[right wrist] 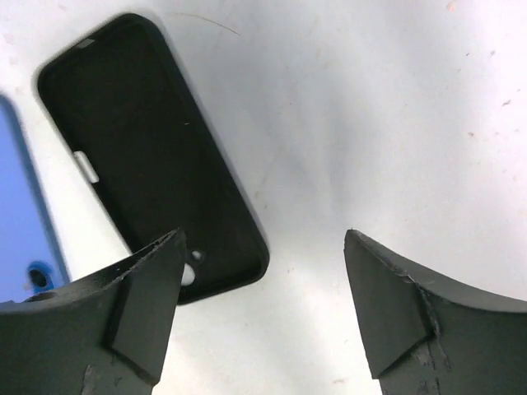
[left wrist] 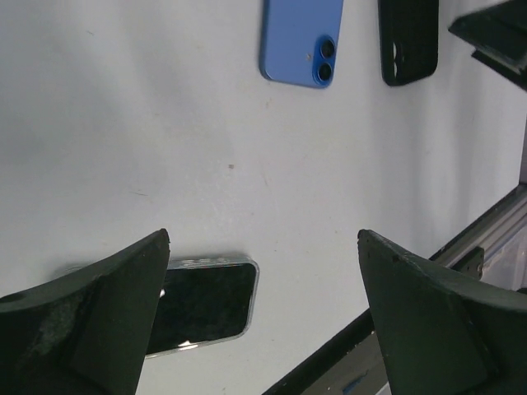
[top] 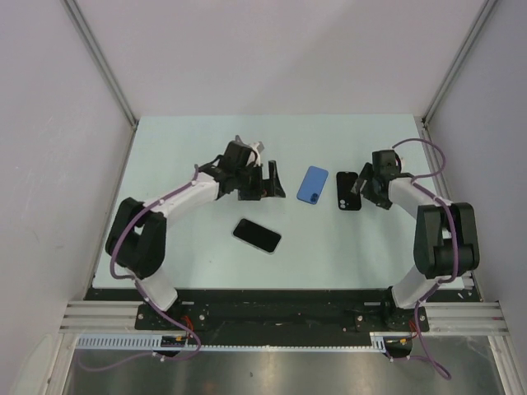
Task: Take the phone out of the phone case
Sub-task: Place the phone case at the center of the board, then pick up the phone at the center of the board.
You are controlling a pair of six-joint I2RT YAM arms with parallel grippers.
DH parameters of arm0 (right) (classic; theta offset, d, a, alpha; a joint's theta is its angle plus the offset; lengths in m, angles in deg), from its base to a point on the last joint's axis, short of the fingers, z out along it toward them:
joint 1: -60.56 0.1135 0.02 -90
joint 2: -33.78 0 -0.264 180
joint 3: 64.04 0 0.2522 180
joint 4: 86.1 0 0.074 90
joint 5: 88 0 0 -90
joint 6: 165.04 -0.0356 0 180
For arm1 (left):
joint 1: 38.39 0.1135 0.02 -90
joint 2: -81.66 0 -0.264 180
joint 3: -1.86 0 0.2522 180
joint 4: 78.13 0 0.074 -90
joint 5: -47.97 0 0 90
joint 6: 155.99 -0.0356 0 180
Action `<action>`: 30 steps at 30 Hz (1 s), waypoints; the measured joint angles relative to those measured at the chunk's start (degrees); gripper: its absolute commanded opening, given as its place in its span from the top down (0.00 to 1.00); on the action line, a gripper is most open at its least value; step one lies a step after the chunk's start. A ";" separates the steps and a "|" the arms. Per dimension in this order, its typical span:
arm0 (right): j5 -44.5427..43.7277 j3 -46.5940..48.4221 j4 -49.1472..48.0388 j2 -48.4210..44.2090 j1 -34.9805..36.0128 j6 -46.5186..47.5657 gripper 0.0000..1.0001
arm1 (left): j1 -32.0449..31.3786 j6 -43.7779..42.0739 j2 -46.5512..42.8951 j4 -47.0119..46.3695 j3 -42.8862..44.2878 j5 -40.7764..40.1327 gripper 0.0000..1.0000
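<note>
Right end effector [right wrist: 263, 240]: jaws apart, nothing between them, low over the counter [right wrist: 412, 115], just beside the black case [right wrist: 148, 156]. The case lies flat with its inside facing up and the camera cutout visible. It looks empty to me.

The blue phone [top: 312, 184] lies back-up on the counter just left of the case, close to it but not touching in the top view. So this pair reads as separated: phone out, case set down, and the right arm is at the let-go stage.

Left end effector [left wrist: 263, 239]: also wide apart and empty, hanging above the counter left of the blue phone.

A second phone [top: 257, 235] lies screen-up nearer the arm bases, well apart from the other two. Its edge looks clear-rimmed, possibly a transparent case [left wrist: 254, 284], but I can't confirm that.

Next, as I judge it: move the right arm to the blue phone and close the fingers on it. If the second phone is cased, it needs one arm pinning the rim while the other peels a corner. The main risk is it sliding on the smooth counter.
</note>
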 measured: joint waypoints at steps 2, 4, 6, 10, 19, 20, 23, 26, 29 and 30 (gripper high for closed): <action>0.20 -0.26 0.57 -2.73 -0.35 0.09 0.16 | 1.66 -0.02 -2.25 0.37 -0.55 -0.63 0.00; 0.61 -0.26 0.42 -5.09 0.33 0.09 0.16 | 2.60 0.00 -3.82 0.59 -0.63 -1.29 0.00; 0.90 -0.26 0.52 -7.48 1.55 0.11 0.16 | 2.82 0.00 -4.98 0.63 -0.66 -1.42 0.00; 0.55 -0.26 0.85 -11.50 6.27 0.46 0.16 | 3.02 0.02 -7.34 0.61 -2.84 -1.46 0.00; 2.67 -0.26 -2.12 -12.00 26.77 4.98 0.16 | 6.34 0.26 -16.39 1.88 -11.02 -2.54 0.00; 3.89 -0.26 -3.23 -11.17 29.31 6.19 0.16 | 7.04 0.50 -17.79 1.97 -11.98 -2.78 0.00; 5.81 -0.26 -5.22 -8.59 34.75 8.41 0.14 | 8.57 1.03 -20.90 2.40 -13.90 -3.48 0.00; 8.02 -0.26 -6.40 -5.64 38.91 10.25 0.10 | 9.99 1.62 -23.74 3.06 -15.91 -4.72 0.00; 8.87 -0.26 -6.91 -3.02 42.34 11.41 0.00 | 10.99 2.03 -26.38 3.76 -17.92 -6.19 0.00; 8.94 -0.26 -6.93 -2.40 43.23 11.76 0.00 | 11.21 2.12 -27.04 3.89 -18.45 -6.60 0.00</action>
